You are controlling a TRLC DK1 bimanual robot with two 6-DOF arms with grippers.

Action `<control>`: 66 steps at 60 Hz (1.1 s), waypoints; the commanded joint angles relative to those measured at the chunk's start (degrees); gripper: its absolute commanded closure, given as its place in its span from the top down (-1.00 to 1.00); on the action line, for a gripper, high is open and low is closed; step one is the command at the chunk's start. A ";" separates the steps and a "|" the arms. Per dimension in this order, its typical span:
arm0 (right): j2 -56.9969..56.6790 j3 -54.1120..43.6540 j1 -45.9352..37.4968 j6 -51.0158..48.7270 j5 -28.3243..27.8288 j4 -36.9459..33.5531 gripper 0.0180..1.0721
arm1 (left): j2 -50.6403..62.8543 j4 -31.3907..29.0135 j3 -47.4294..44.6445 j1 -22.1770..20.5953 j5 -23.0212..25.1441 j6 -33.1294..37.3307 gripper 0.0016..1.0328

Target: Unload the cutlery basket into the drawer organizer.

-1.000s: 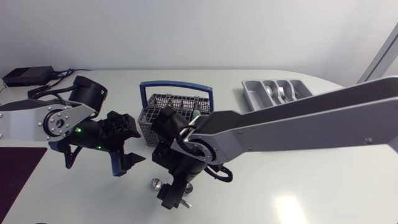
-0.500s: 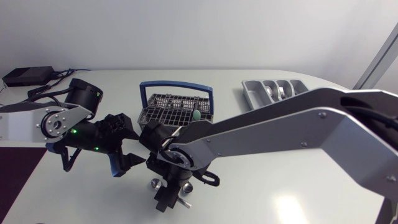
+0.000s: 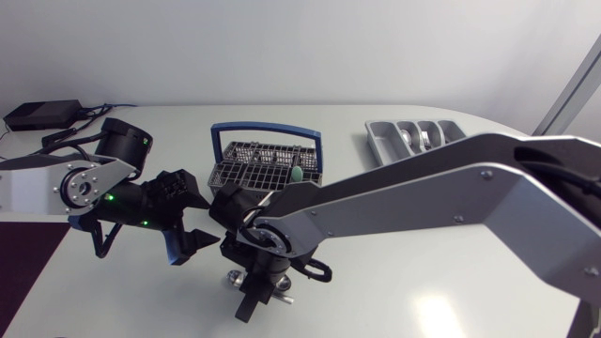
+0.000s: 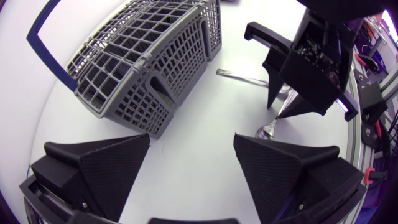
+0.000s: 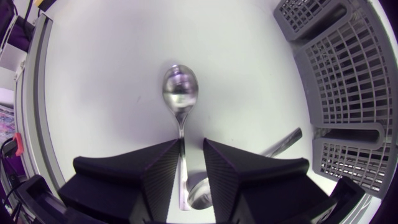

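The grey cutlery basket with a blue handle stands at mid-table, also seen ahead of my left gripper. Two spoons lie on the table in front of it. My right gripper points down over one spoon. That spoon's handle runs between the gripper's narrowly parted fingers, against one of them and with a gap to the other. The second spoon lies partly under the gripper. My left gripper hangs open and empty left of the basket. The grey drawer organizer sits at the back right.
Some cutlery lies in the organizer's compartments. A green-tipped item stands in the basket. A black box with cables sits at the back left corner. My right gripper stands close ahead of the left one.
My right arm has lowered over the spoon, and its fingers have drawn in from wide to a narrow gap around the handle. The left arm has barely shifted.
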 commanded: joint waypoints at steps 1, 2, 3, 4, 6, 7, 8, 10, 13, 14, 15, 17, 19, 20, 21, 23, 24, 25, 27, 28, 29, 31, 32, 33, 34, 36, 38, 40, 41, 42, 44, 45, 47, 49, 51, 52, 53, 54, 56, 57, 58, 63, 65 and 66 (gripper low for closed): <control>2.09 -1.37 1.17 0.10 -1.02 -0.23 -0.69 | 0.79 0.32 -1.13 0.61 0.44 -0.94 0.90; 2.00 -1.54 1.26 -0.08 -1.37 -0.05 -0.74 | 0.88 0.41 -1.13 0.70 0.44 -0.94 0.90; 1.65 -1.80 1.35 -0.26 -1.54 0.30 -0.75 | 0.88 0.50 -1.13 0.70 0.44 -0.94 0.90; 1.57 -2.07 1.35 -0.26 -1.63 0.48 -0.76 | 0.97 0.50 -1.13 0.70 0.44 -0.94 0.90; 1.30 -2.24 1.44 -0.61 -1.72 0.48 -0.78 | 0.97 0.50 -1.04 0.70 0.44 -0.94 0.90; 1.21 -2.42 1.53 -0.78 -1.81 0.65 -0.80 | 1.06 0.50 -1.04 0.70 0.44 -0.94 0.90; 0.95 -2.60 1.61 -0.78 -1.89 0.74 -0.81 | 1.06 0.50 -1.04 0.70 0.44 -0.94 0.90; 0.69 -2.86 1.79 -1.05 -1.89 0.83 -0.81 | 1.06 0.59 -1.04 0.70 0.44 -0.94 0.90; 0.16 -3.21 1.96 -1.31 -2.07 1.00 -0.81 | 1.14 0.59 -1.04 0.79 0.44 -0.94 0.90; 0.07 -3.30 2.05 -1.40 -2.07 1.00 -0.81 | 1.14 0.59 -1.04 0.79 0.44 -0.94 0.90; -0.10 -3.39 2.14 -1.49 -2.07 1.00 -0.81 | 1.14 0.59 -1.04 0.79 0.44 -0.94 0.90; -0.54 -3.65 2.23 -1.84 -2.16 1.09 -0.81 | 1.14 0.59 -1.13 0.79 0.44 -0.94 0.90; -0.81 -4.00 2.32 -2.01 -2.16 1.27 -0.81 | 1.14 0.59 -1.22 0.79 0.44 -0.85 0.90; -0.98 -4.18 2.40 -2.10 -2.16 1.35 -0.81 | 1.14 0.59 -1.22 0.87 0.44 -0.85 0.90; -1.07 -4.27 2.40 -2.10 -2.16 1.44 -0.81 | 1.14 0.59 -1.22 0.87 0.44 -0.85 0.90; -1.42 -4.35 2.40 -2.19 -2.16 1.53 -0.82 | 1.14 0.59 -1.22 0.96 0.44 -0.85 0.90; -1.60 -4.44 2.40 -2.37 -2.16 1.53 -0.82 | 1.14 0.59 -1.22 0.96 0.44 -0.85 0.90; -1.77 -4.53 2.40 -2.37 -2.16 1.53 -0.82 | 1.14 0.59 -1.22 0.96 0.44 -0.77 0.90; -2.21 -4.62 2.40 -2.37 -2.16 1.44 -0.82 | 1.14 0.59 -1.30 0.96 0.44 -0.77 0.90; -2.48 -4.70 2.40 -2.45 -2.16 1.44 -0.82 | 1.14 0.59 -1.30 1.05 0.52 -0.77 0.90; -2.74 -4.70 2.40 -2.54 -2.25 1.44 -0.83 | 1.14 0.59 -1.30 1.05 0.52 -0.68 0.90; -3.53 -4.88 2.40 -2.63 -2.51 1.35 -0.83 | 1.14 0.59 -1.30 1.23 0.52 -0.68 0.90; -3.88 -4.97 2.40 -2.63 -2.51 1.35 -0.83 | 1.14 0.59 -1.30 1.23 0.52 -0.68 0.90; -4.15 -4.97 2.40 -2.63 -2.51 1.27 -0.83 | 1.14 0.59 -1.30 1.23 0.52 -0.68 0.90; -4.50 -4.97 2.40 -2.72 -2.51 1.09 -0.83 | 1.14 0.59 -1.30 1.31 0.52 -0.68 0.90; -5.11 -4.97 2.40 -2.89 -2.69 0.74 -0.83 | 1.14 0.59 -1.30 1.31 0.52 -0.59 0.90; -5.91 -5.06 2.40 -3.07 -2.77 0.39 -0.83 | 1.14 0.59 -1.30 1.31 0.61 -0.59 0.90; -6.70 -5.14 2.32 -3.24 -2.77 0.12 -0.83 | 1.14 0.59 -1.48 1.31 0.79 -0.59 0.90; -7.22 -5.23 2.23 -3.33 -2.77 0.12 -0.83 | 1.14 0.59 -1.48 1.31 0.79 -0.59 0.90; -7.66 -5.32 2.14 -3.42 -2.77 0.04 -0.83 | 1.14 0.59 -1.48 1.31 0.79 -0.59 0.90; -8.54 -5.41 1.96 -3.68 -2.86 -0.23 -0.83 | 1.14 0.59 -1.48 1.31 0.79 -0.59 0.90; -9.07 -5.67 1.88 -3.95 -2.95 -0.40 -0.83 | 1.14 0.59 -1.48 1.31 0.79 -0.59 0.90; -10.04 -5.94 1.61 -4.21 -2.95 -0.58 -0.83 | 1.14 0.59 -1.48 1.31 0.79 -0.50 0.90; -11.18 -6.37 1.35 -4.91 -2.95 -1.11 -0.83 | 1.14 0.59 -1.48 1.31 0.79 -0.59 0.90; -12.94 -6.99 0.65 -5.62 -3.39 -1.37 -0.83 | 1.06 0.59 -1.48 1.31 0.87 -0.50 0.90; -13.82 -7.34 0.29 -5.97 -3.56 -1.46 -0.83 | 1.06 0.59 -1.57 1.31 0.87 -0.50 0.90; -14.87 -7.78 -0.14 -6.58 -3.74 -1.63 -0.83 | 0.88 0.59 -1.65 1.31 0.96 -0.50 0.90; -15.66 -8.13 -0.50 -7.02 -4.00 -1.81 -0.83 | 0.79 0.59 -1.74 1.31 1.23 -0.50 0.90; -17.51 -8.75 -1.46 -8.08 -4.36 -2.43 -0.83 | 0.35 0.59 -2.01 1.23 1.84 -0.24 0.90; -18.56 -9.19 -2.08 -8.78 -4.62 -3.04 -0.83 | 0.09 0.59 -2.27 1.23 2.11 -0.06 0.90; -19.62 -9.54 -2.78 -9.48 -5.06 -3.48 -0.83 | -0.18 0.59 -2.45 1.23 2.28 0.20 0.90; -24.45 -11.91 -6.30 -13.53 -6.38 -5.33 -0.83 | -0.79 0.59 -3.32 0.61 2.37 1.52 0.90; -26.12 -12.97 -7.97 -15.37 -6.82 -5.68 -0.85 | -0.88 0.59 -3.50 0.35 2.54 1.96 0.90; -27.00 -13.49 -9.02 -16.43 -7.61 -6.12 -0.86 | -0.88 0.59 -3.59 0.08 2.63 2.22 0.90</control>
